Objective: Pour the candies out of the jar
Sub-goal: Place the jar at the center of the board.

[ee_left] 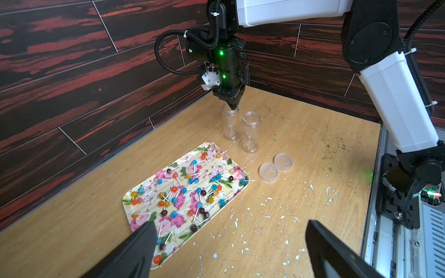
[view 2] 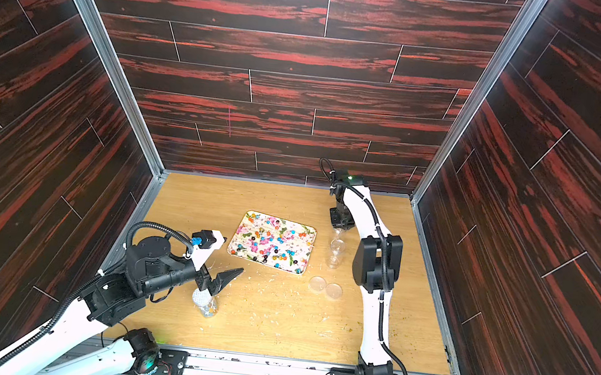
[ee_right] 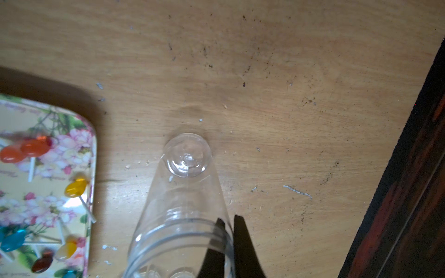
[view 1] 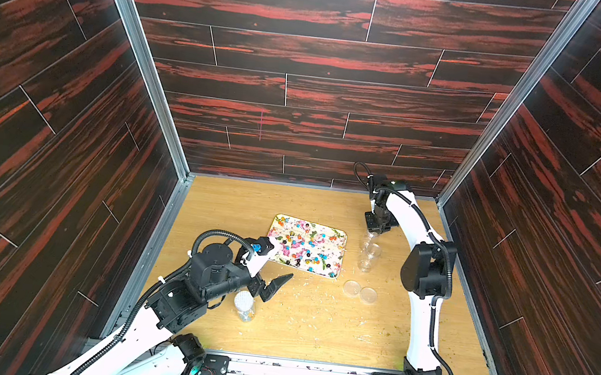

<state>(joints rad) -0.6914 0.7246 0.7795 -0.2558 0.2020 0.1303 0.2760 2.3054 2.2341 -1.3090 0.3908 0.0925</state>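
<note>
The candies (view 1: pixel 304 242) are small round lollipops in orange, blue, yellow and dark red with thin white sticks, scattered over a flower-print tray (view 1: pixel 310 223). They also show in the left wrist view, candies (ee_left: pixel 190 190), and in the right wrist view, candies (ee_right: pixel 36 146). An empty clear jar (ee_right: pixel 183 192) stands upright right of the tray, jar (ee_left: pixel 230 125). My right gripper (ee_right: pixel 228 219) is shut on its rim, one finger inside and one outside. My left gripper (ee_left: pixel 231 240) hangs open over the table near the tray's front corner, holding nothing.
A second empty clear jar (ee_left: pixel 251 132) stands beside the held one. Two clear lids (ee_left: pixel 269 171) lie in front of them. Another clear jar (view 1: pixel 245 307) with a pale top stands by my left arm. Pale crumbs litter the wooden table (view 1: pixel 314 324). Dark walls enclose three sides.
</note>
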